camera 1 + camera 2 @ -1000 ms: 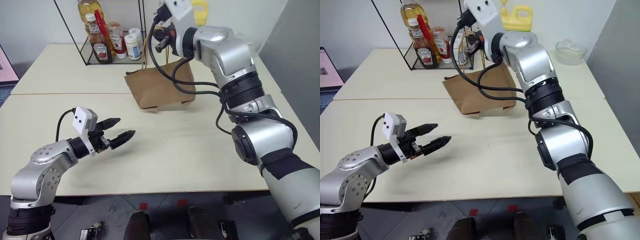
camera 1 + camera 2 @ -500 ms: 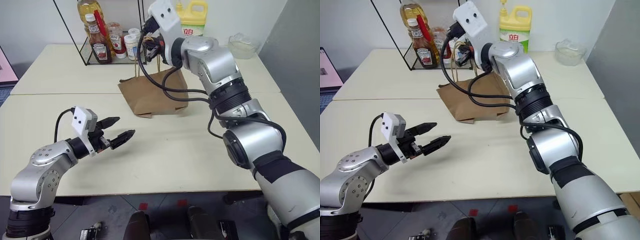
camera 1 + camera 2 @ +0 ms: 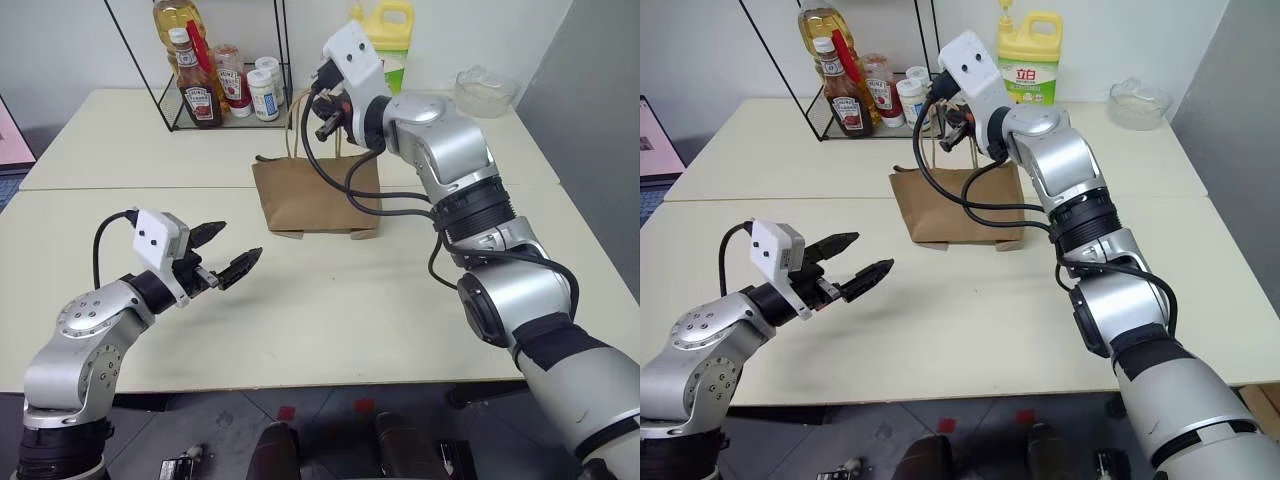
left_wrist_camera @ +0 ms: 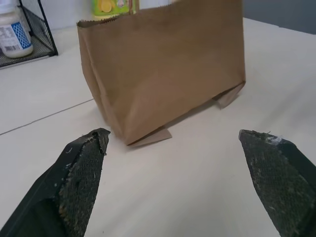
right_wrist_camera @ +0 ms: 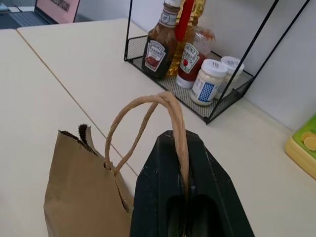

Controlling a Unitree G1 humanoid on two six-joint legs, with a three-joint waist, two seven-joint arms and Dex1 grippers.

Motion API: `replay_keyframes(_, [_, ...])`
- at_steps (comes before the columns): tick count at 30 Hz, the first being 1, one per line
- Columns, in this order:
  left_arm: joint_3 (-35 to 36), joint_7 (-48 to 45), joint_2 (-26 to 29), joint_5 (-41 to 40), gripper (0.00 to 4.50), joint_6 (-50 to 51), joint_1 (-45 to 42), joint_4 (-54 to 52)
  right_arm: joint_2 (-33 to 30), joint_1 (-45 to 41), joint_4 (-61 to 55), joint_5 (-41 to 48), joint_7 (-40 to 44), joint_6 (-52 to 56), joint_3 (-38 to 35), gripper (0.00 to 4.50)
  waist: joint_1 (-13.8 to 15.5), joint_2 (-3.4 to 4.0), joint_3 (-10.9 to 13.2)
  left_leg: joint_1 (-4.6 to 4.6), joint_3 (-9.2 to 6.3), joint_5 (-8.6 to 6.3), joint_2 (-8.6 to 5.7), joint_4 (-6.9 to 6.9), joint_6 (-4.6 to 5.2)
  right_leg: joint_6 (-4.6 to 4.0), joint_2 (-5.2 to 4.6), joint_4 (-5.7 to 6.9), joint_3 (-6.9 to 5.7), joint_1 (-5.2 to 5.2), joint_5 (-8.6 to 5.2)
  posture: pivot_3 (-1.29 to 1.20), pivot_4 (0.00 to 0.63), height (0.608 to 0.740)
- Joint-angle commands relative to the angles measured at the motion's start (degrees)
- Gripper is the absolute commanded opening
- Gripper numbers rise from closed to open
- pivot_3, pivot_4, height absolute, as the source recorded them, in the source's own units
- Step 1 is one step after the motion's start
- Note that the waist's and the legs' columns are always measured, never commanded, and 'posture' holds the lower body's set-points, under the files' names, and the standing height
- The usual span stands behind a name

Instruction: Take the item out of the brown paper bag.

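Right gripper (image 5: 185,190), jaws pinched shut on a handle, has lowered the brown paper bag (image 3: 318,195) upright onto the counter (image 3: 400,290) since earlier. Left gripper (image 3: 228,250) waits nearby, jaws wide, empty.

Left end effector (image 3: 228,251) level, fingers spread; right end effector (image 5: 178,148) lowered, fingers clamped.

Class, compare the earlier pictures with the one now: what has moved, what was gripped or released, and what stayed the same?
The right gripper, shut on a handle of the brown paper bag, came down, and the bag, tilted and partly raised before, settled upright on the table. Nothing was newly grasped or released. The left gripper stayed open short of the bag; the rack of bottles stayed put.
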Motion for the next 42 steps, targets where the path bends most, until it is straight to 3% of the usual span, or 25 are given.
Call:
replay_keyframes(1, [2.7, -2.2, 2.9, -1.1, 4.50, -0.3, 0.5, -2.9, -0.7, -0.4, -3.9, -0.4, 0.7, -0.4, -0.2, 0.02, 0.0, 0.00, 0.0, 0.01, -0.01, -0.01, 0.00, 0.00, 0.01, 0.00, 0.00, 0.01, 0.00, 0.00, 0.00, 0.00, 0.150, 0.740])
replay_keyframes(6, [4.0, -3.6, 5.3, -2.7, 4.50, 0.4, 0.0, -3.9, -1.2, 1.1, -4.8, -0.5, 1.5, -0.2, 0.1, 0.02, 0.0, 0.00, 0.0, 0.01, -0.03, -0.05, -0.01, 0.00, 0.08, 0.00, 0.00, 0.00, -0.02, 0.02, 0.00, 0.00, 0.150, 0.740])
replay_keyframes(26, [8.0, 0.6, 5.3, -10.9, 4.50, 6.1, -0.9, -8.9, -2.6, 2.6, -4.4, -0.8, 3.8, -0.7, 0.7, 0.02, 0.0, -0.01, 0.0, 0.02, -0.06, -0.06, 0.00, 0.01, 0.10, 0.00, 0.00, 0.01, -0.06, 0.04, 0.00, 0.00, 0.150, 0.740])
replay_keyframes(29, [7.1, 1.8, 5.4, -11.3, 4.50, 6.8, -2.2, -9.2, -2.6, 3.2, -5.0, -0.9, 4.1, -0.5, 0.8, 0.63, 0.0, -0.01, 0.0, 0.02, -0.08, -0.06, 0.00, 0.02, 0.10, 0.00, 0.00, 0.01, -0.08, 0.05, 0.00, 0.00, 0.150, 0.740])
replay_keyframes(36, [5.5, 2.5, 5.5, -10.9, 4.50, 7.8, -5.6, -8.0, -4.3, 5.5, -9.3, -1.0, 7.0, 1.8, 1.6, 3.05, 0.0, -0.01, 0.0, 0.01, -0.11, -0.03, -0.01, 0.02, 0.06, 0.00, 0.00, 0.01, -0.11, 0.06, 0.00, 0.00, 0.150, 0.740])
replay_keyframes(40, [5.2, 2.6, 5.4, -10.8, 4.50, 8.1, -6.5, -7.9, -7.7, 9.9, -19.5, 0.4, 10.9, 7.1, 2.2, 4.47, 0.2, -0.01, 0.0, 0.01, -0.17, 0.01, -0.01, 0.02, -0.01, 0.00, 0.00, -0.02, -0.17, 0.10, 0.00, 0.00, 0.150, 0.740])
replay_keyframes(42, [4.7, 2.9, 5.5, -10.6, 4.50, 8.6, -6.8, -7.7, -10.9, 13.7, -27.5, 2.0, 13.4, 11.2, 2.1, 4.47, 0.2, -0.01, 0.0, -0.01, -0.21, 0.00, -0.02, 0.02, -0.01, 0.00, 0.00, -0.03, -0.21, 0.11, 0.00, 0.00, 0.150, 0.740])
